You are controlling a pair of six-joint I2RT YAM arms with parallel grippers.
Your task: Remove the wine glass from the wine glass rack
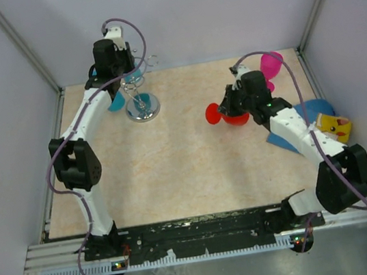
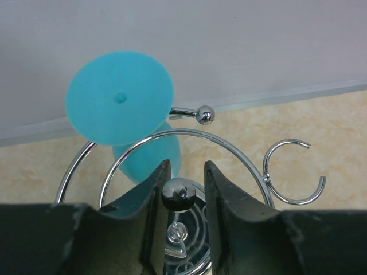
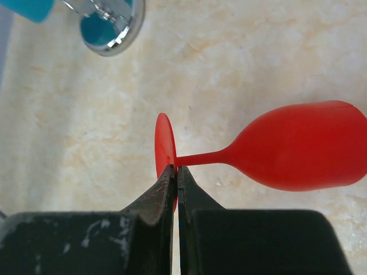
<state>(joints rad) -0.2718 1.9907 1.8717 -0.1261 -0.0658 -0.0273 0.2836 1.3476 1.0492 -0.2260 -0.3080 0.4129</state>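
Left hand [image 2: 187, 167]: spread, straddling the ball cap [image 2: 179, 193] on the post of the wine glass rack [image 1: 143, 107], upper left of the top view. It is not clamped on the cap.

Teal wine glass [image 2: 119, 97]: hangs bowl-down from a curled rack arm, foot disc uppermost, just left of that hand.

Right hand [image 3: 176, 171]: pressed together on the foot rim of a red wine glass [image 3: 298, 146]. The glass is on its side, centre-right, well apart from the rack. Cannot tell whether it rests on the worktop [image 1: 193, 157].

Judgement: red glass is off the rack, teal one not yet.

Next move calls for the left hand to close on the ball cap and steady the rack while the right hand puts the red glass down.
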